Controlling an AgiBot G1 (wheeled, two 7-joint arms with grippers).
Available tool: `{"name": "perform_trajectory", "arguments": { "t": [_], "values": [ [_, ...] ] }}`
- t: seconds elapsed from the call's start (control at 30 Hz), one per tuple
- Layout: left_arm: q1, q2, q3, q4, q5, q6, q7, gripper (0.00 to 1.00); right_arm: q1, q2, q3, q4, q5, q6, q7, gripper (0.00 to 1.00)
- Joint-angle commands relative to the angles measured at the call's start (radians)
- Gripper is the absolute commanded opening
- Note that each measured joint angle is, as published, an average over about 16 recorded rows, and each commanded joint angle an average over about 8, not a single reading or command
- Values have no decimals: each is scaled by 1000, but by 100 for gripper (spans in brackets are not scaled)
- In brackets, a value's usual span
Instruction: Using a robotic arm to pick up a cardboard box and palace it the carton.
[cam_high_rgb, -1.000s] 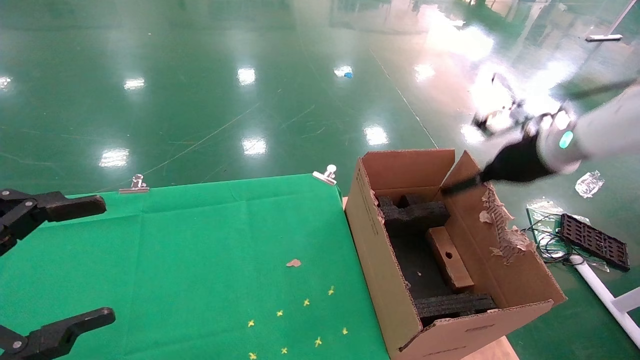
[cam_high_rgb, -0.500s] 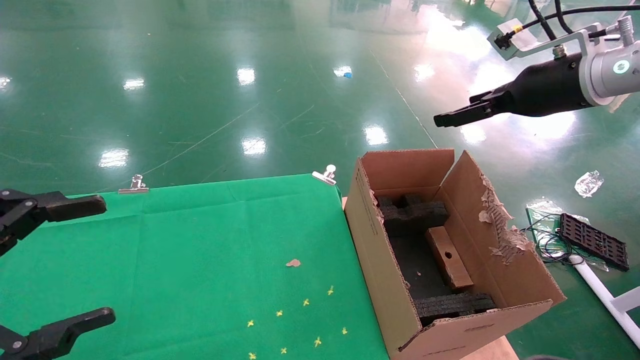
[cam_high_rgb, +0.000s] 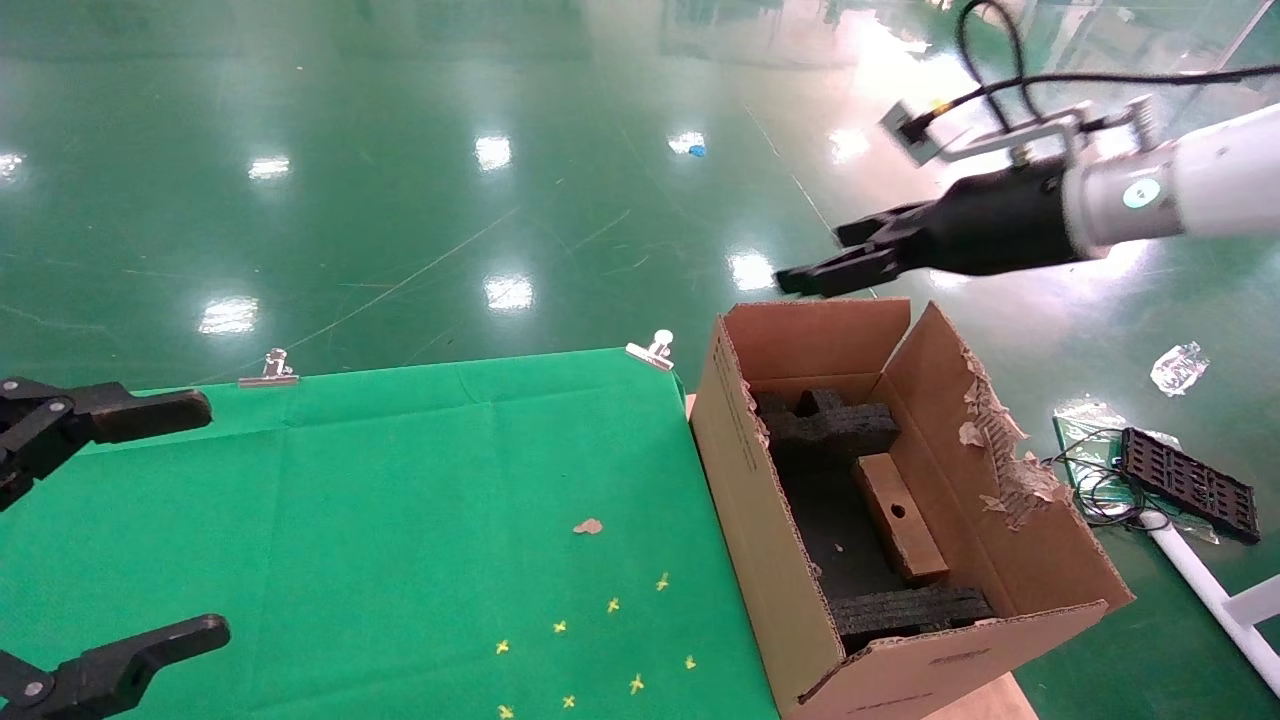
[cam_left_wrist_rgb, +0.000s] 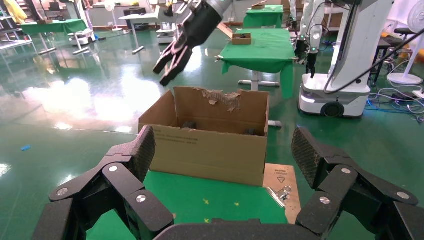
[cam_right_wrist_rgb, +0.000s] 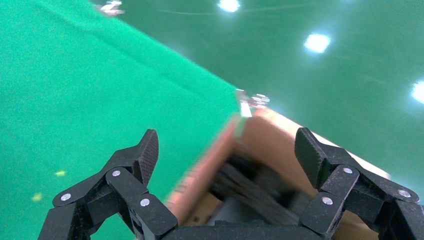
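The left hand (cam_high_rgb: 110, 530) sits at the near left corner of the desk (cam_high_rgb: 400, 480), its black fingers spread wide and empty above the green cloth. Small yellow cross marks (cam_high_rgb: 600, 640) dot the cloth near the front, and a brown scrap (cam_high_rgb: 587, 525) lies further in.

At the desk's right edge stands the carton (cam_high_rgb: 760, 520), a large brown corrugated box with upright flaps; its right flap is torn ragged along the top. Black foam inserts (cam_high_rgb: 825, 425) line its far and near ends. Between them, on the dark floor of the carton, lies the cardboard box (cam_high_rgb: 900, 518): a small flat brown slab, its narrow upper face showing a round hole, set lengthwise against the carton's right wall.

Beyond and above the carton's far flap hangs the robotic arm (cam_high_rgb: 1200, 180), white with a green-lit ring, its right hand (cam_high_rgb: 825, 262) released, fingers parted and holding nothing. Two metal clips (cam_high_rgb: 650, 350) pin the cloth's far edge.
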Motion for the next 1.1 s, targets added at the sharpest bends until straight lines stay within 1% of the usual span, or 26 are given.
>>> {"name": "perform_trajectory", "arguments": {
  "t": [0.03,1.1],
  "values": [
    [0,0,0,0,0,0,0,100,-36,4,37,33,17,-8,-12,100],
    [-1,-1,2,0,-1,-1,1,100,-623,67,633,570,296,-143,-199,100]
  ]
}}
